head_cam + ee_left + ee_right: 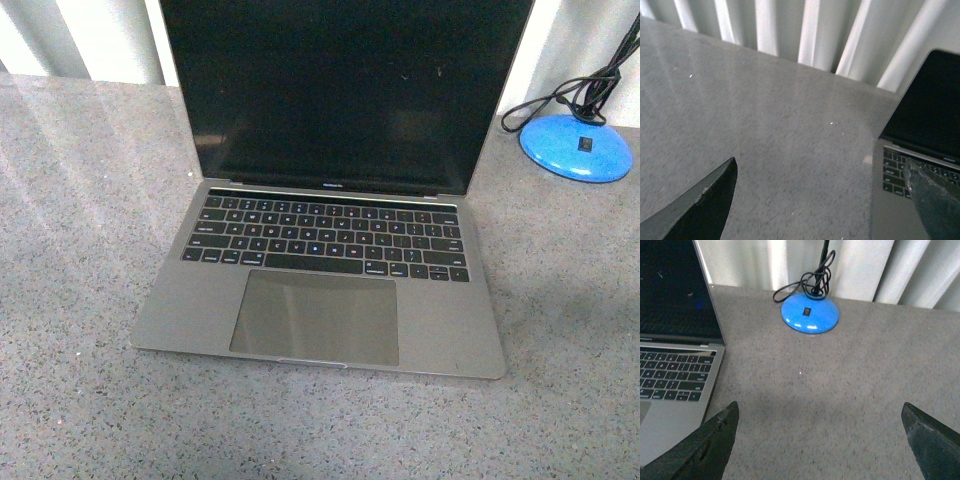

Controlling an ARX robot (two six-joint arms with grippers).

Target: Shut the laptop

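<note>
Dark and close in each wrist camera, the tips of my own grippers frame the scene. On the left gripper (820,161) the jaws stand far apart, wide open, with nothing between them but bare speckled grey counter (765,130). It hangs off the 9 o'clock side of the laptop (920,135). One jaw's tip crosses the corner of the keyboard in that view, though I cannot tell whether it touches. The right gripper (820,405) is spread just as wide and holds nothing either, over bare counter off the laptop's 3 o'clock side. From my body camera the laptop (320,240) sits in the middle of the counter with its lid open. Its grey base lies flat, with the large trackpad (315,317) at 6 o'clock, nearest me, and the black keys (325,235) just behind it. The black screen (340,90) stands up at 12 o'clock, leaning slightly back. At about 2 o'clock from the laptop, near its back corner but apart from it, a round blue base (576,148) rests on the counter. A black cord (565,95) is looped on top of it. White curtain folds (100,40) hang behind the counter's far edge at 12 o'clock.
</note>
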